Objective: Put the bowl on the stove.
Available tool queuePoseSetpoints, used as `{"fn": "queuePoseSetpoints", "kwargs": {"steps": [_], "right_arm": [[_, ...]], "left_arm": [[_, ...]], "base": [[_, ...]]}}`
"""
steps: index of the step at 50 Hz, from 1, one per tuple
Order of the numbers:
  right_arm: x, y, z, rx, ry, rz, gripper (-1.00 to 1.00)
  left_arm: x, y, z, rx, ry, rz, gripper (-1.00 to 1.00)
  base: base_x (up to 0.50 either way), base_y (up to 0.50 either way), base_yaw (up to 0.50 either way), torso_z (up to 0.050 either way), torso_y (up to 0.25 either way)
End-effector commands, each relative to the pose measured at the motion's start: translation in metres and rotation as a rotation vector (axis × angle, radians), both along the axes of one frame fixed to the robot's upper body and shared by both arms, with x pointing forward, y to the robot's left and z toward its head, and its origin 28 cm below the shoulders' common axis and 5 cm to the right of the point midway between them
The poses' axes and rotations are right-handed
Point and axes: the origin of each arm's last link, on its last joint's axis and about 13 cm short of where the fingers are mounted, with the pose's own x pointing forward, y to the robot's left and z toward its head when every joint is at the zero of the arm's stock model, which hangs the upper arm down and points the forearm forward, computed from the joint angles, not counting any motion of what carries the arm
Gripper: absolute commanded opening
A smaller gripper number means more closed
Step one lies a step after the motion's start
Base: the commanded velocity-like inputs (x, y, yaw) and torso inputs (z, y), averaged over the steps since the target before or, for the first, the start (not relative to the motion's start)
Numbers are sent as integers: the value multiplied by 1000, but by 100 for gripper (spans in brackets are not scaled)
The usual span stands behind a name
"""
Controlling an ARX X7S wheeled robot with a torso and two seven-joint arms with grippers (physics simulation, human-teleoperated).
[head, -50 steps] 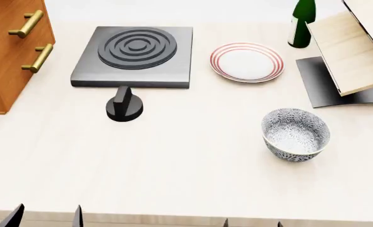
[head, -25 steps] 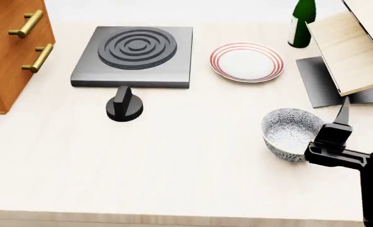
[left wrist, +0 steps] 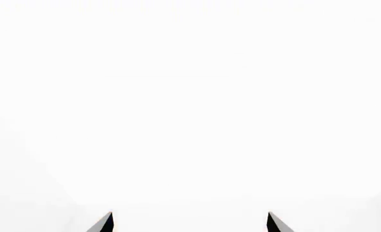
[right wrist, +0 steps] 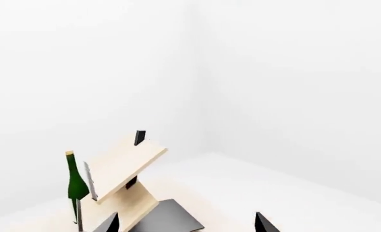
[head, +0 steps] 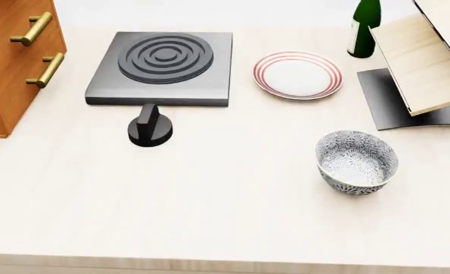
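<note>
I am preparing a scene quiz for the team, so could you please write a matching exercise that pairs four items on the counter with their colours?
Things:
1. bowl
2. stove
3. plate
4. bottle

Colours:
A. green
B. white with red rim rings
C. dark grey
D. white with grey-blue speckle pattern

Pairs: 1-D, 2-C, 3-B, 4-A

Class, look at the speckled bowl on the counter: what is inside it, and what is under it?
The bowl looks empty, showing only its patterned inner wall. It stands on the pale counter; the spot beneath its base is hidden.
</note>
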Motion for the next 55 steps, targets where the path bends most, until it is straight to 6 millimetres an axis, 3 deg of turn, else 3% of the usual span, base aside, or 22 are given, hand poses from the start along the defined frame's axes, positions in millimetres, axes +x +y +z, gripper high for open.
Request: {"fn": "queuePoseSetpoints", "kwargs": {"steps": [1, 14, 47, 55], "right_arm": [[-18, -19, -5, 19, -8, -66, 100], [-17, -15, -8, 11, 22, -21, 100], [-15, -11, -6, -25, 24, 31, 100], [-15, -8, -8, -26, 43, 45, 100]], "left_arm": [[-15, -2, 12, 0, -68, -25, 100], [-13, -2, 11, 2, -65, -18, 100], [-10, -1, 7, 0, -52, -16, 100], [-9, -1, 7, -2, -50, -17, 100]], "base": [[0, 0, 0, 0, 0], [0, 16, 0, 0, 0], [0, 495, 0, 0, 0], [0, 4, 0, 0, 0]]}}
